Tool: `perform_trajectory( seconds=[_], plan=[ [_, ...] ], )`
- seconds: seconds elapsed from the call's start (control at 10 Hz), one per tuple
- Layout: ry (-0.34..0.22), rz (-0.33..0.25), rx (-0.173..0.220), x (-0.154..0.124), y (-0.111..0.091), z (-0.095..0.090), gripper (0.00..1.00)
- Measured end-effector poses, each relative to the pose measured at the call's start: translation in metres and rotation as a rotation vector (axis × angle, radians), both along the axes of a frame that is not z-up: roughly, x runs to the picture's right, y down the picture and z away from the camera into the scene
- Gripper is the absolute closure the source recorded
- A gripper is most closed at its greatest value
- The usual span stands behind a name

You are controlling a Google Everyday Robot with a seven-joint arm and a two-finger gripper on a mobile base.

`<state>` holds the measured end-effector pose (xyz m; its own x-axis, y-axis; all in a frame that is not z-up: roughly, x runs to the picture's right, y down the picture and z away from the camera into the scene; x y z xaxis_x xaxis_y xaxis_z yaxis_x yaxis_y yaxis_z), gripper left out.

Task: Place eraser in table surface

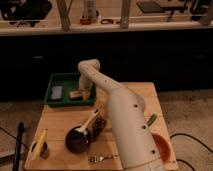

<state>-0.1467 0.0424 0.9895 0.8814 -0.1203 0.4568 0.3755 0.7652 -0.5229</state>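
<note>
Inside green tray [63, 76]: eraser [76, 94], grey pad [57, 92]; jaws beside eraser.

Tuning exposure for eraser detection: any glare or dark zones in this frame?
Camera view: table evenly lit, no glare; the band behind it is nearly black; counter above is bright. In the same view the eraser reads pale against the green tray; gripper is down in the tray, beside the eraser.

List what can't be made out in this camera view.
- gripper, in the green tray by the eraser: its own wrist covers any contact, so a grasp is unclear.
- table surface: right side hidden behind the arm; near edge cut off by the frame bottom.
- red-orange object: mostly behind the arm, unidentifiable.
</note>
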Motion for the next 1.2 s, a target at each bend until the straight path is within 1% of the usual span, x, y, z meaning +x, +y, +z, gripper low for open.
perform_trajectory(
  seconds=[0.1, 0.2, 0.3, 0.6, 0.9, 1.2],
  plan=[
    [0.002, -0.004, 0.014, 0.003, -0.004, -0.003, 0.88],
    [0.001, -0.002, 0.026, 0.005, -0.012, -0.012, 0.97],
    [-0.001, -0.004, 0.037, 0.006, -0.02, -0.022, 1.0],
    [-0.009, -0.012, 0.078, 0.011, -0.043, -0.053, 1.0],
    [-0.027, -0.024, 0.096, 0.013, -0.052, -0.064, 1.0],
    [-0.069, -0.039, 0.103, 0.013, -0.058, -0.075, 1.0]
  ],
)
